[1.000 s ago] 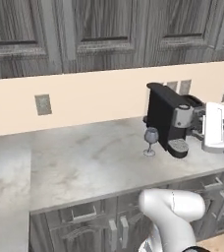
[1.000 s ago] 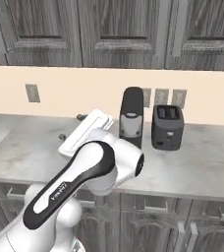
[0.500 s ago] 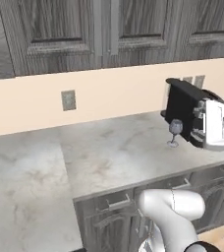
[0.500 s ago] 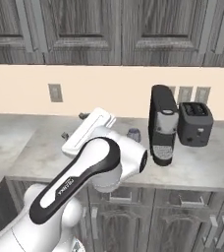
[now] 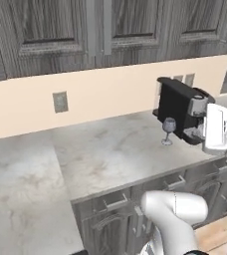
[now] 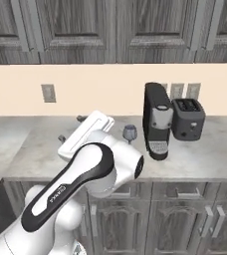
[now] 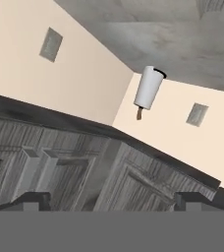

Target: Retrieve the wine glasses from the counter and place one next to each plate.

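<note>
One wine glass [image 5: 169, 130] stands upright on the light marbled counter [image 5: 110, 149], just left of a black coffee machine [image 5: 180, 107]. It is small, clear and bluish-grey. In the right base view the wine glass [image 6: 130, 133] stands between the machine and my white hand. My gripper [image 6: 70, 128] hovers over the counter left of the glass and points away from it. It is open and holds nothing. In the hand view the dark fingertips [image 7: 33, 199] stand far apart. The plates are out of view.
A dark toaster [image 6: 187, 118] sits right of the coffee machine [image 6: 157, 119]. Wall outlets [image 6: 48, 92] dot the peach backsplash. The rolled hand view shows a white cylinder [image 7: 148, 87] on the counter by the wall corner. Grey cabinets hang above and stand below.
The whole picture has shifted in both base views, so the base has moved. The glass and coffee machine keep their places on the counter. The jaws stay open.
</note>
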Robot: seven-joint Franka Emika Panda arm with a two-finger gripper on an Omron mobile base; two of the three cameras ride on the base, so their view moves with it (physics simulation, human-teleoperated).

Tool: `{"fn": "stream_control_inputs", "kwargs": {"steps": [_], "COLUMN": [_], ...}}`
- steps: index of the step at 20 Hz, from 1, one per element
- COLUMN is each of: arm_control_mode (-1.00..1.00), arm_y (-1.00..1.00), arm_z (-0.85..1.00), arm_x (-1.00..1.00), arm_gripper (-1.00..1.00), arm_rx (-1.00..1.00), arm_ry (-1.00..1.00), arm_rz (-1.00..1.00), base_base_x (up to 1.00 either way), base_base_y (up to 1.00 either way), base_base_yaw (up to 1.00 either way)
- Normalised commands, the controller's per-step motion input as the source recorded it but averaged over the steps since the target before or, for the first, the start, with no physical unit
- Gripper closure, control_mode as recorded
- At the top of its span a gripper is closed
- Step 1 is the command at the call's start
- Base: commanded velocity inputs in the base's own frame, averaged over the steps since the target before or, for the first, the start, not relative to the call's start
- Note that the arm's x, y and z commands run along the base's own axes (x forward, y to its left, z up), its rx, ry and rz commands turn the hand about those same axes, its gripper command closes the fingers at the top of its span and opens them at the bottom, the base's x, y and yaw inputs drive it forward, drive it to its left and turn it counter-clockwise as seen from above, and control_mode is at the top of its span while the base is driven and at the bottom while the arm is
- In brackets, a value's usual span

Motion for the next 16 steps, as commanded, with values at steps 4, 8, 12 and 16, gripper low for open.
{"fn": "stream_control_inputs", "kwargs": {"steps": [4, 8, 12, 16], "arm_control_mode": [1.0, 1.0, 1.0, 1.0], "arm_y": [0.0, 0.0, 0.0, 0.0], "arm_z": [0.0, 0.0, 0.0, 0.0], "arm_x": [0.0, 0.0, 0.0, 0.0], "arm_gripper": [-1.0, -1.0, -1.0, -1.0], "arm_rx": [0.0, 0.0, 0.0, 0.0], "arm_ry": [0.0, 0.0, 0.0, 0.0], "arm_rz": [0.0, 0.0, 0.0, 0.0], "base_base_x": [-0.01, 0.05, 0.48, 1.0], "base_base_y": [0.03, 0.21, 0.02, -0.11], "base_base_yaw": [-0.47, -0.27, 0.0, 0.01]}}
